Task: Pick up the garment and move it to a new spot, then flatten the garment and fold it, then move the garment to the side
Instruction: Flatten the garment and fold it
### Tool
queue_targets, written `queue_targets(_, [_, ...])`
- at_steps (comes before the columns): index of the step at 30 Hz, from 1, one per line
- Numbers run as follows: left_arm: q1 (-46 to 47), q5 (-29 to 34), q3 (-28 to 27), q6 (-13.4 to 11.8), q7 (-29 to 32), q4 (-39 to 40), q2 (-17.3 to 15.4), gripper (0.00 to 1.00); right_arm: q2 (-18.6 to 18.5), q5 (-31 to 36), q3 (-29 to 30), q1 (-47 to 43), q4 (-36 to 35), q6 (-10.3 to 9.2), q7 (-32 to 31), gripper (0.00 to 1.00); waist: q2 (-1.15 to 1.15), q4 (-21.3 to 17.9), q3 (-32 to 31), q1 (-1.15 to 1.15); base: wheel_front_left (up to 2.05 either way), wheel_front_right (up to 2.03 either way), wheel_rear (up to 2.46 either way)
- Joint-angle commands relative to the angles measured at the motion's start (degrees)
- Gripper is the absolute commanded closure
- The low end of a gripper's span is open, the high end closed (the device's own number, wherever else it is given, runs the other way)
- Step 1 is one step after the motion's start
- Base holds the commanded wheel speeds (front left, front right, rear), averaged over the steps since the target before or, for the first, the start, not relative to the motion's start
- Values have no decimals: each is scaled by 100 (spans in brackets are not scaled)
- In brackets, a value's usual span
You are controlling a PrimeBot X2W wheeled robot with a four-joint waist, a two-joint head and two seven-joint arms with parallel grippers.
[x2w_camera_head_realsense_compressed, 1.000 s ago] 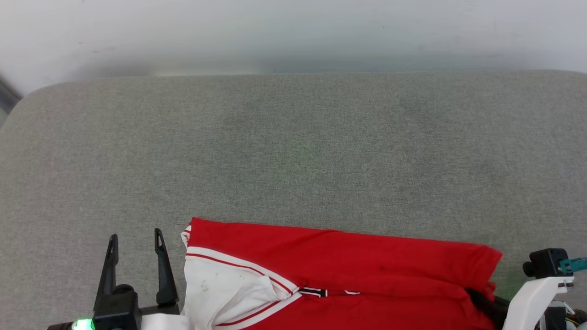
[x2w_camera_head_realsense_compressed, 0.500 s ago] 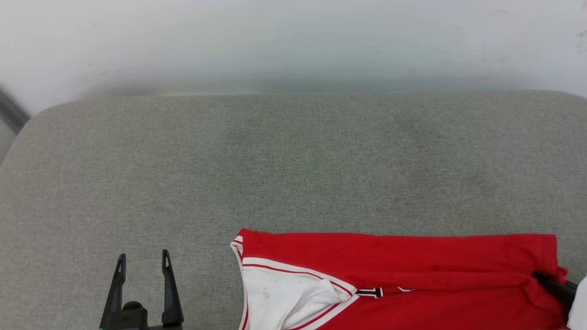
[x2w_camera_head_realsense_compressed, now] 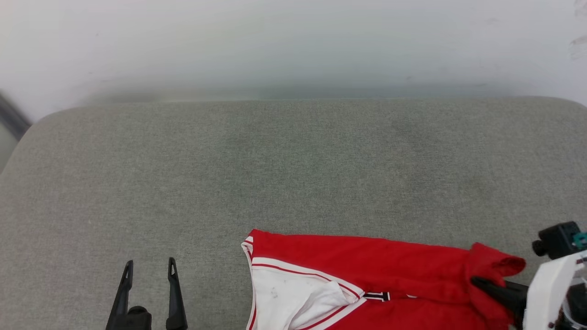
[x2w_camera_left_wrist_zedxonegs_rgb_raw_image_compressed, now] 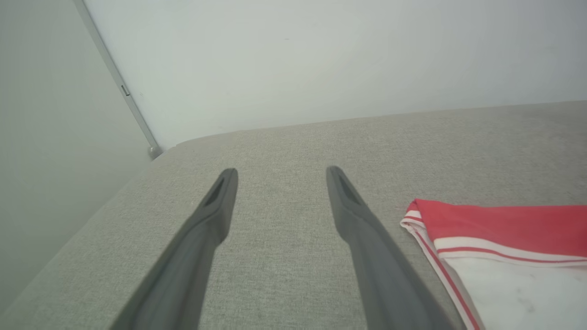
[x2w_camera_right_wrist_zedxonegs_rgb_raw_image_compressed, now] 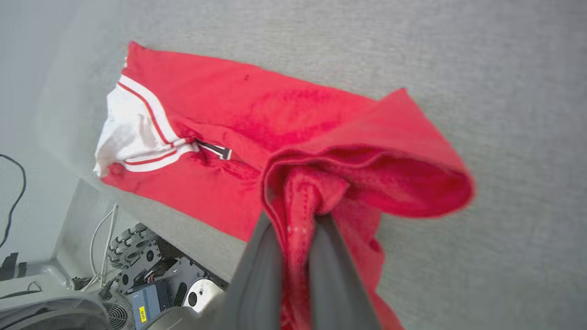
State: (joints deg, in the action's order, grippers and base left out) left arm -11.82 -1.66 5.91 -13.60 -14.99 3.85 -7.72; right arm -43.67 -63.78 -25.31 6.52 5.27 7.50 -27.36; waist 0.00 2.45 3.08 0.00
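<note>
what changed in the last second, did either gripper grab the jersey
The right gripper closed on the right end of the garment and raised it, so that end now bunches up off the grey cushion. The head camera also shifted. The left gripper stayed open beside the garment's trimmed end, not touching it; the rest of the garment lies as before.

A: Is your light good?
B: Yes: bright, soft and even for you, with only a faint shadow under the garment (x2w_camera_right_wrist_zedxonegs_rgb_raw_image_compressed: 275, 105) fold just beyond the right hand (x2w_camera_right_wrist_zedxonegs_rgb_raw_image_compressed: 296, 220).
A: Any blur?
B: You'll see that fold's far edge smeared. The left hand (x2w_camera_left_wrist_zedxonegs_rgb_raw_image_compressed: 280, 170) goes soft near the lens, and the bench (x2w_camera_head_realsense_compressed: 293, 160) edge beyond it bows.
</note>
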Motion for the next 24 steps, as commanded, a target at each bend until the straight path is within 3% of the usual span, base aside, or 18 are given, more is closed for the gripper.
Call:
queue_targets(1, [3,48,-9,32,-27,-10,32,0,69,98,-51,113,-187,-2,-31,100,0,17,23,0,0,0,0])
queue_targets(6, [126,63,-34,56,-27,-31,69,0,402,480,-495,627,-739,-2,-353,100,0,67,115,0,0,0,0])
queue_targets(13, [278,97,-36,124,-27,-67,124,0,1118,992,-1562,1781,-727,-2,-830,100,0,167,327,0,0,0,0])
queue_targets(18, [444,103,-15,157,-27,-79,176,0,1764,1248,-2370,2602,-281,-2,-843,100,0,275,563,0,0,0,0])
queue_targets(24, [640,100,30,189,-27,-104,226,0,2331,1577,-3236,3265,744,-2,-590,100,0,403,822,0,0,0,0])
